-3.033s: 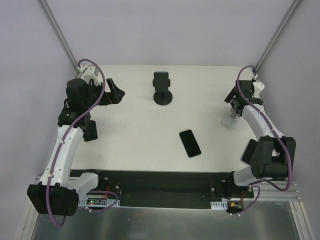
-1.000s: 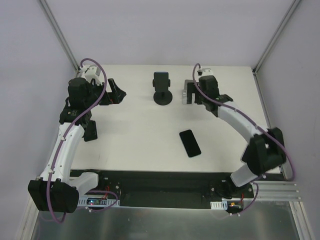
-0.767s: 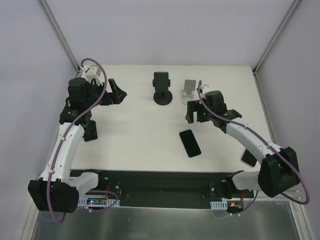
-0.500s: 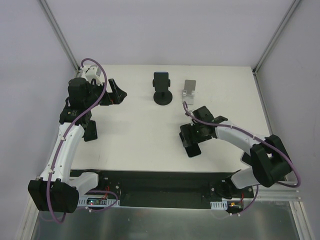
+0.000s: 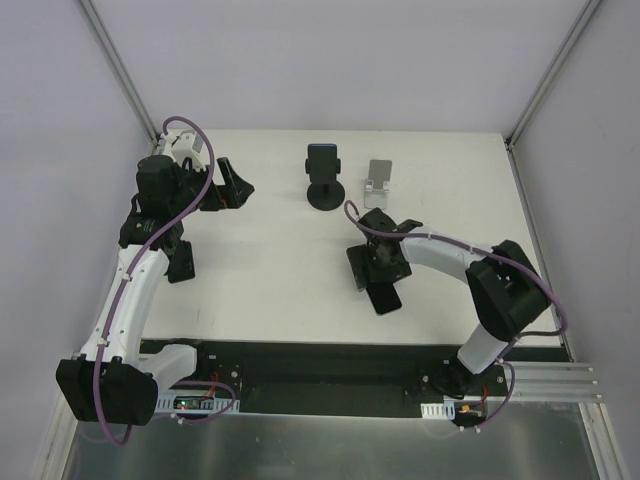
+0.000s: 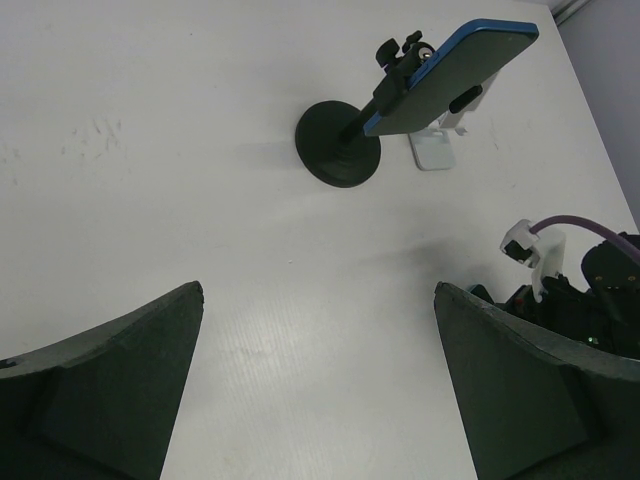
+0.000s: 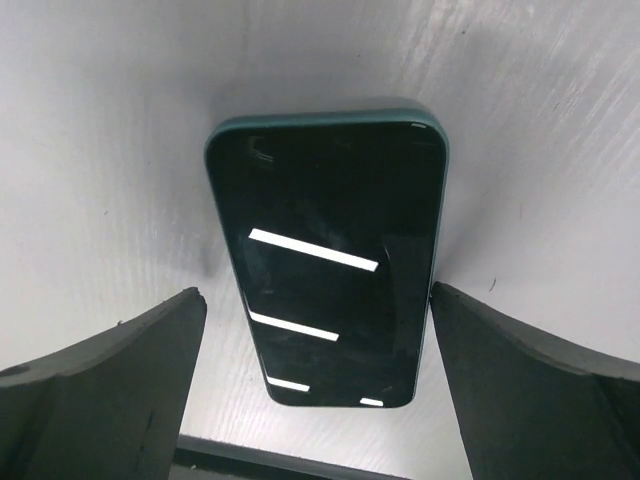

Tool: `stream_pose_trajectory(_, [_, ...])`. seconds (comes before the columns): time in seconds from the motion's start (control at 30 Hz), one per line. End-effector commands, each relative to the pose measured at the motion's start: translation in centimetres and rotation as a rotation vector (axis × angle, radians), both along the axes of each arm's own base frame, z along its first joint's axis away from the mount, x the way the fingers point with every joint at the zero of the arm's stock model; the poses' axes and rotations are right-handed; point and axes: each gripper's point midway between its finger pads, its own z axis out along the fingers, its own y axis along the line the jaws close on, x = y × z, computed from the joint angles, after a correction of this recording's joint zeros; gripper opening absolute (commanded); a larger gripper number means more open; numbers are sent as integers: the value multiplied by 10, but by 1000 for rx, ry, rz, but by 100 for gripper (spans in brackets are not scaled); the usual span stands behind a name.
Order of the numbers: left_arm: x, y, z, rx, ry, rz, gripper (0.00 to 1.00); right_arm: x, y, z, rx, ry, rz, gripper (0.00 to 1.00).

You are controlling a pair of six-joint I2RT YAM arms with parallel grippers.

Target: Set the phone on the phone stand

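A dark phone in a green case lies flat on the white table, screen up; its near end shows in the top view. My right gripper hovers low over it, open, with one finger on each long side of the phone, not touching it. A small silver phone stand stands empty at the back, also in the left wrist view. My left gripper is open and empty at the back left.
A black round-base stand holding a blue phone stands left of the silver stand. The table's black front edge lies just beyond the phone's near end. The right arm shows in the left wrist view.
My right arm swung from the far right to the back middle, left the silver stand there, then came down over the phone. The left arm has not moved.
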Motion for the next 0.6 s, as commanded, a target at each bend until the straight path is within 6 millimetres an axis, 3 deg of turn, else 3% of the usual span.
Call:
stream_pose_trajectory(0.0, [2, -5, 11, -1, -49, -26, 98, 2, -8, 3, -113, 10, -59, 96])
stream_pose_trajectory(0.23, [1, -5, 12, 0, -54, -27, 98, -2, -5, -2, -128, 52, -7, 99])
stream_pose_trajectory(0.3, [1, -4, 13, 0, -55, -25, 98, -4, -8, -4, -144, 67, -5, 88])
stream_pose_trajectory(0.57, [1, -5, 13, 0, -58, -29, 98, -6, -10, -5, -180, 94, 0, 70])
